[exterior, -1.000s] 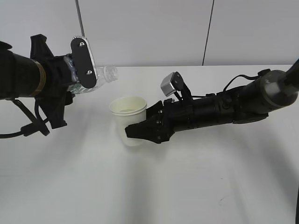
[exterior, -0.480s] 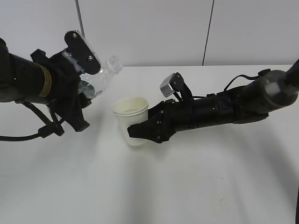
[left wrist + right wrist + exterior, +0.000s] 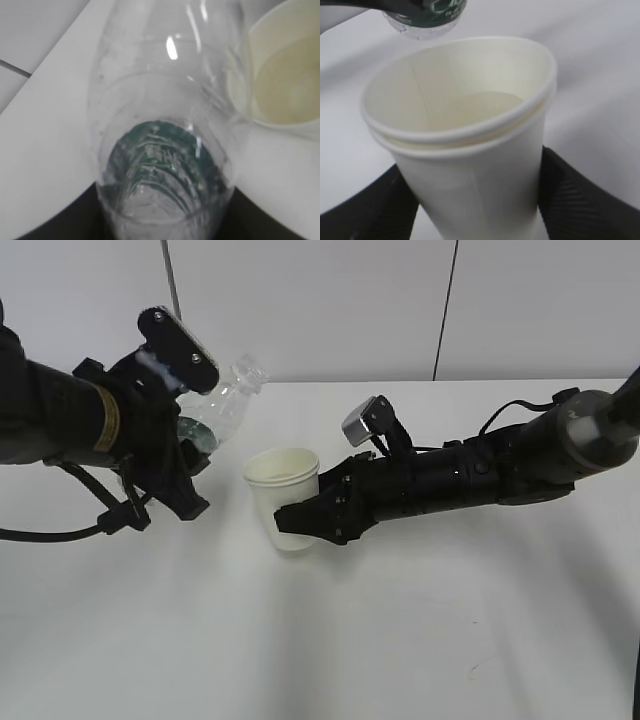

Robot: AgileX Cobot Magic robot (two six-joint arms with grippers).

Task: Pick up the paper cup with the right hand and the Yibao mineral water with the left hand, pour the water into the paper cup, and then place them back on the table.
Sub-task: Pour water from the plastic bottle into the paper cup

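The white flat tabletop (image 3: 420, 640) is seen bare across its near half, with its far edge meeting the pale wall behind both arms. The small cream-white tapered paper cup (image 3: 284, 498) is held near the middle, clasped low on its wall by the right black tool (image 3: 300, 521), whose jaws are spread wide around it; pale liquid is seen inside. Up and left of the cup, the clear plastic bottle with a dark green label (image 3: 222, 403) is gripped half-closed by the left black tool (image 3: 172, 390), tilted, neck raised toward the right.
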